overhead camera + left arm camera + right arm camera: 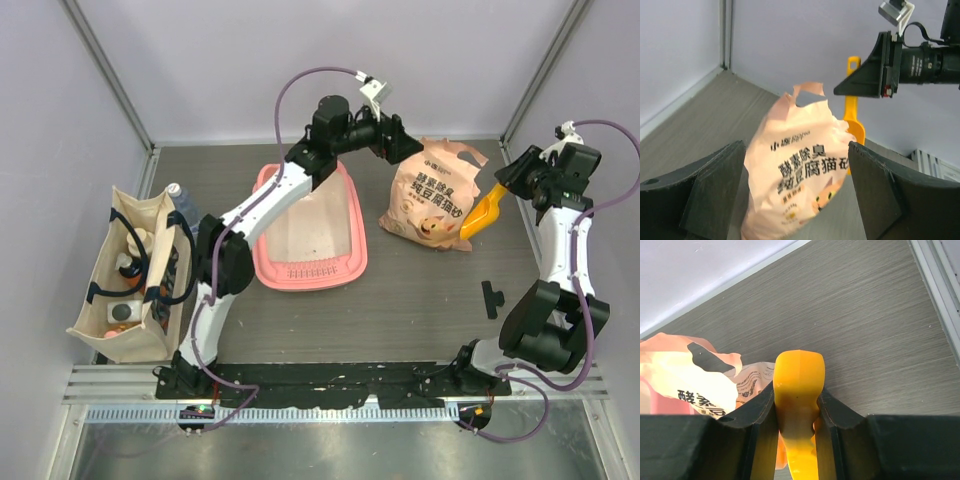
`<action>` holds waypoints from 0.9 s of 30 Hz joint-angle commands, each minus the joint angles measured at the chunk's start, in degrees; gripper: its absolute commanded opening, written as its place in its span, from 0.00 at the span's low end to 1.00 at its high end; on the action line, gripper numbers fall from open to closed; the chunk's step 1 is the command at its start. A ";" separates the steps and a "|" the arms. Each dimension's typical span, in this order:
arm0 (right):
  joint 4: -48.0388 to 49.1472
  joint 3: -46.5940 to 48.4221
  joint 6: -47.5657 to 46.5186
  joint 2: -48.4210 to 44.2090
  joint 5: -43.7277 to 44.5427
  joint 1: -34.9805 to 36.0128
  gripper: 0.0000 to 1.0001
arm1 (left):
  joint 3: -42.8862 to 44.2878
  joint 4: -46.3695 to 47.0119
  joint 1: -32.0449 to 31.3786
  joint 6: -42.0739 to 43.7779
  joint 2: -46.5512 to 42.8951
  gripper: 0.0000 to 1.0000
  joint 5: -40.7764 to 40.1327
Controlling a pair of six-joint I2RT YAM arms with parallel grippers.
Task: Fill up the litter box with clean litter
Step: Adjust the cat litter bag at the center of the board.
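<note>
My left pincer point(797, 170), jaws spread, faces the soft plastic bag point(432, 195) just ahead. My right pincer point(796, 400) clamps the stiff yellow scoop point(796, 370) beside that bag. The litter box point(310, 278) lies behind my left pincer, on the surface. The litter is unseen, presumably bagged, loose and heavy. I would grip the bag's crinkled, likely slippery top.

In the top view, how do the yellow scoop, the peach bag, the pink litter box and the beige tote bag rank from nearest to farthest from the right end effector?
From the right end effector:
1. yellow scoop, gripped in it, right side.
2. peach bag, just left of the scoop.
3. litter box, centre.
4. tote bag, far left.
</note>
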 commanded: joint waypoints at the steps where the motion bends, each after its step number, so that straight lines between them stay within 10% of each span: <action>1: 2.07 -0.73 0.64 -1.80 -1.37 -0.32 0.01 | 13.93 -3.15 0.40 0.96 11.58 0.86 3.89; 9: -5.22 1.46 -3.22 -5.14 1.36 -1.02 0.01 | 24.19 -4.12 -1.88 4.65 21.74 0.77 3.01; 12: -6.90 1.56 -3.58 -6.02 1.45 -1.37 0.01 | 22.44 -1.93 -2.06 4.39 20.51 0.51 4.94; 15: -6.90 0.50 -3.23 -6.28 2.15 -1.55 0.01 | 20.51 -0.52 -2.06 3.34 17.97 0.00 4.68; 27: -5.14 12.35 0.45 -2.42 0.57 -8.14 0.01 | 5.15 -0.08 -2.06 -2.47 3.20 0.00 -6.12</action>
